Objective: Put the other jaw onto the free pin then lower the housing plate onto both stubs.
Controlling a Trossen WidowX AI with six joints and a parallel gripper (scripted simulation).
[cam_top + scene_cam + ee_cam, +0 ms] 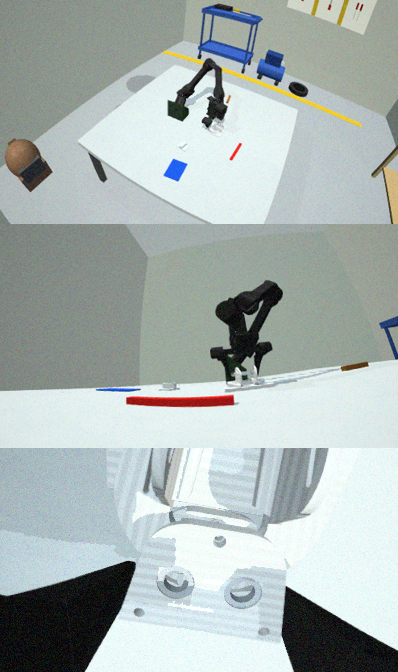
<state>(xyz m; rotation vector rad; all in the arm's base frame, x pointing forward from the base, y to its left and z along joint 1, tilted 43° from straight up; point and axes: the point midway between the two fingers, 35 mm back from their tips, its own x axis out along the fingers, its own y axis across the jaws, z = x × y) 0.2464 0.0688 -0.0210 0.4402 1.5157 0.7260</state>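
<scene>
My gripper [213,126] [242,379] [206,580] is shut on the white housing plate [210,560], with a black finger at each side edge. The plate is low over the rear of the white gear-jaw assembly [217,130]. Its two ringed holes show pale shapes inside, perhaps the stubs; I cannot tell whether it is seated. Two white jaws [238,377] [255,376] stand on the base [234,390]. In the wrist view the jaws extend beyond the plate's rounded edge. The pins and gear teeth are hidden under the plate.
A small pale part [183,147] [169,386] lies apart on the table. A blue square [176,170] [118,389], a red bar [235,151] [180,401] and an orange-brown block [228,99] [354,367] lie around. A dark green panel [177,111] stands by the arm's base.
</scene>
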